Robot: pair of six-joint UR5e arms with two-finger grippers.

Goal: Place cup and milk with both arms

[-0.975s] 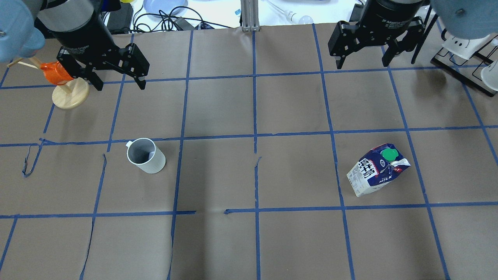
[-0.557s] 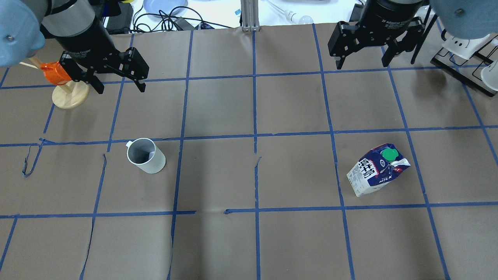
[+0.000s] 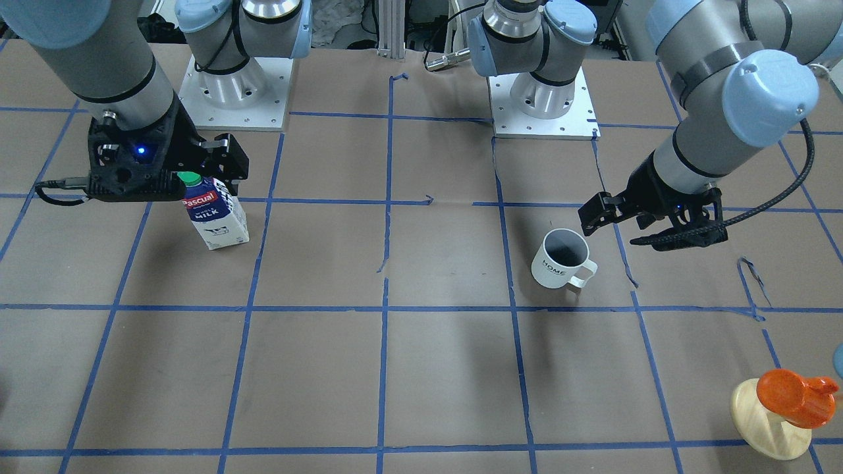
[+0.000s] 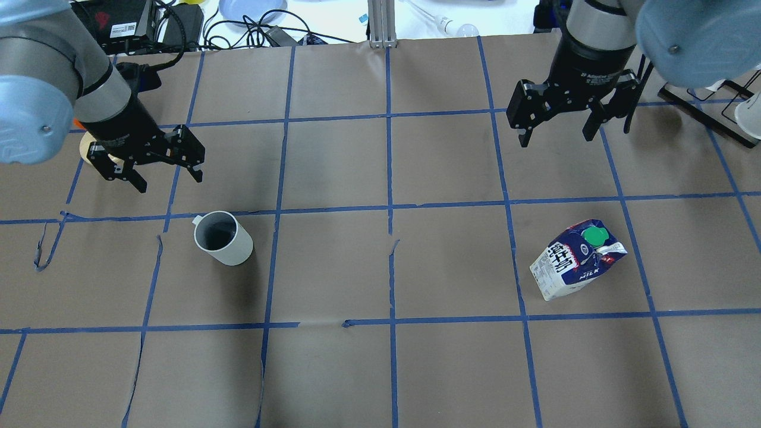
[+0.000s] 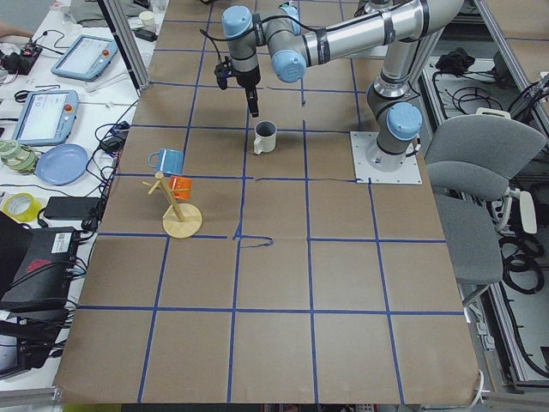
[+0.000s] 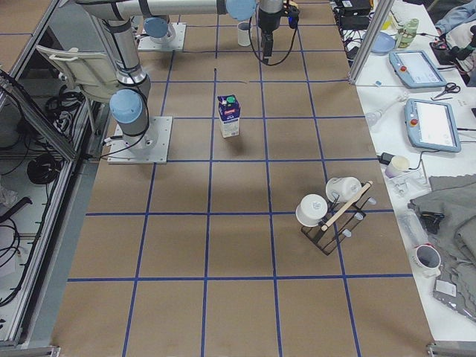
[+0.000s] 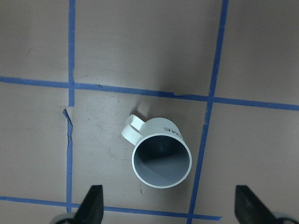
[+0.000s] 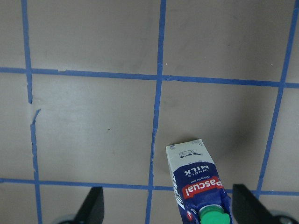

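Observation:
The white cup (image 4: 223,238) stands upright on the left half of the table, handle toward the far left; it shows "HOME" in the front view (image 3: 560,258). My left gripper (image 4: 170,183) is open and empty, above and just beyond the cup; the left wrist view looks down into the cup (image 7: 161,156) between the fingertips. The milk carton (image 4: 576,260) stands on the right half, green cap up. My right gripper (image 4: 556,139) is open and empty, well beyond the carton, which shows at the bottom of the right wrist view (image 8: 198,179).
A wooden stand with an orange object (image 3: 787,408) and a blue mug (image 5: 167,160) is at the far left, partly behind my left arm. A black rack with white cups (image 6: 335,216) stands at the far right. Blue tape lines grid the brown table cover (image 4: 386,267).
My left gripper has come down and toward the cup, away from the orange object. My right gripper has moved a little toward the milk. Both stay open.

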